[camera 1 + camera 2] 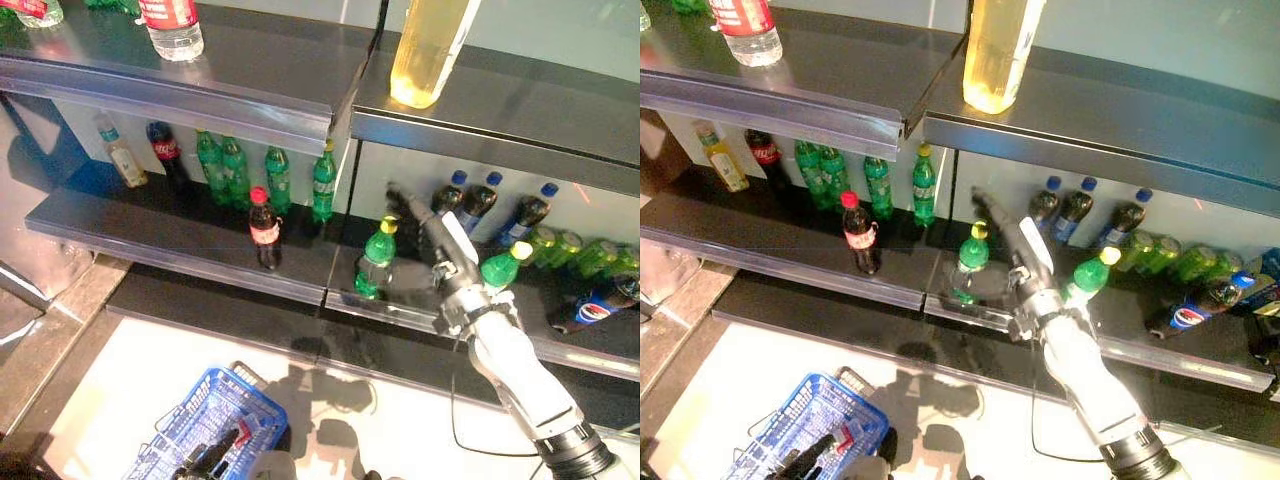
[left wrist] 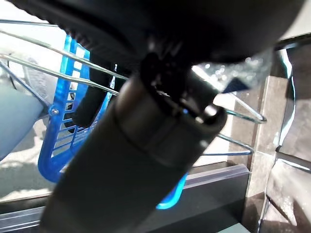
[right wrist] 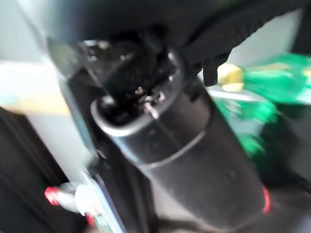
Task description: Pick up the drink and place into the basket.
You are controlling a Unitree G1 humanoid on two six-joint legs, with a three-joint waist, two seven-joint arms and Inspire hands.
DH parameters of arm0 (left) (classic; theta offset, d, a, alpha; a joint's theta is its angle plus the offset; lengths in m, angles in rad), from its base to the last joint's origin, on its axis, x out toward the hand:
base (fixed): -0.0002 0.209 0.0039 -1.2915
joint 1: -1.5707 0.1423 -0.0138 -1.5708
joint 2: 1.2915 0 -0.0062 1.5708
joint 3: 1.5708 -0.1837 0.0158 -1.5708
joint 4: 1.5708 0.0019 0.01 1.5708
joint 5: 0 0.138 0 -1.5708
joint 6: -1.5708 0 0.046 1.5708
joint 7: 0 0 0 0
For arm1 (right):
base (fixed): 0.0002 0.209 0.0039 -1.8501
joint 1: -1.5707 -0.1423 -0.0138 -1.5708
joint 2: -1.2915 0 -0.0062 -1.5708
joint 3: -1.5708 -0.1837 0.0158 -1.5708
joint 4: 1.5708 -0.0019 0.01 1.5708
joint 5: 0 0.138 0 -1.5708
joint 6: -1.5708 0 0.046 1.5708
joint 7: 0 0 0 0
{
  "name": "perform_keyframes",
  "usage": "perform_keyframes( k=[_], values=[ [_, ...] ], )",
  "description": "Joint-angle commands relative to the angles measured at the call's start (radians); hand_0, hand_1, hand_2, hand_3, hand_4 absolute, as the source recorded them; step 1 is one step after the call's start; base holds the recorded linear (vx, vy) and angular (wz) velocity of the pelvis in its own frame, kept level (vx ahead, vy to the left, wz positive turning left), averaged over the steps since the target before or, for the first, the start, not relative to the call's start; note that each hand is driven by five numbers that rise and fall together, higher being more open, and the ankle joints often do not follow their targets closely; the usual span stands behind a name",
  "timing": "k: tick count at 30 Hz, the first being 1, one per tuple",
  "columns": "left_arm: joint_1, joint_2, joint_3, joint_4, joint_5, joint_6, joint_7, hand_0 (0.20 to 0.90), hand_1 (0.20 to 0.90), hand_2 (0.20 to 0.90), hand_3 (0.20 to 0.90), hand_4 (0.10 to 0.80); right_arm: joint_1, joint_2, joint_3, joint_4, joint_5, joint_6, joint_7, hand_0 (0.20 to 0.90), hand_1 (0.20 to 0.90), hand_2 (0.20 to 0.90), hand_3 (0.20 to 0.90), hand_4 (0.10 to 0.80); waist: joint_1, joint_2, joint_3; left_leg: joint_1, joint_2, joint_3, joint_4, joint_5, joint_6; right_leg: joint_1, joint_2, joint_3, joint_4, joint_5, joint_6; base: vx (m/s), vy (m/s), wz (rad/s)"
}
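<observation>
Green plastic bottles with yellow caps (image 1: 378, 258) on the dark grey glossy shelf (image 1: 180, 240), dark cola bottle with red cap and red label (image 1: 264, 229), dark bottles with blue caps (image 1: 478, 203), blue plastic basket with silver wire handles (image 1: 215, 425), tall pale yellow bottle (image 1: 428, 48) above.

The right hand (image 1: 432, 232) reaches between two green plastic bottles with yellow caps: one (image 1: 375, 258) just left of it, the other (image 1: 503, 267) just right. Behind it, dark cola bottles with blue caps (image 1: 478, 205) crowd the dark lower shelf (image 1: 180, 245). The grey upper shelf (image 1: 500, 110) overhangs it.
</observation>
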Motion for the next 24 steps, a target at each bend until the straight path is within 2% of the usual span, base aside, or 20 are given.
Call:
perform_keyframes(
  k=[1, 13, 24],
  values=[
    [-0.076, 0.002, -0.039, -0.049, 0.062, -0.095, -0.051, 0.300, 0.300, 0.300, 0.200, 0.100, -0.094, -0.004, -0.097, -0.080, -0.012, -0.078, -0.208, 0.900, 0.900, 0.900, 0.900, 0.800, -0.001, 0.011, -0.045, -0.029, 0.030, 0.022, 0.091, -0.093, -0.037, 0.012, -0.002, -0.017, 0.014, 0.028, -0.020, 0.042, 0.022, 0.00],
    [-0.056, -0.005, -0.057, -0.048, 0.107, -0.078, -0.056, 0.300, 0.300, 0.300, 0.200, 0.100, -0.119, 0.050, -0.079, 0.060, -0.028, 0.011, -0.373, 0.900, 0.900, 0.900, 0.900, 0.800, 0.033, 0.034, -0.004, -0.085, 0.014, -0.011, 0.181, -0.105, -0.041, -0.009, -0.020, -0.058, 0.084, 0.005, -0.040, 0.054, 0.027, 0.07],
    [-0.026, -0.003, -0.075, -0.076, 0.104, -0.075, -0.071, 0.300, 0.300, 0.300, 0.200, 0.100, -0.063, 0.063, -0.047, 0.074, -0.009, 0.028, -0.346, 0.900, 0.900, 0.900, 0.900, 0.800, 0.032, 0.058, 0.054, -0.127, -0.002, -0.028, 0.248, -0.110, -0.043, -0.040, -0.046, -0.064, 0.145, -0.003, -0.042, 0.052, 0.041, 0.08]
  ],
)
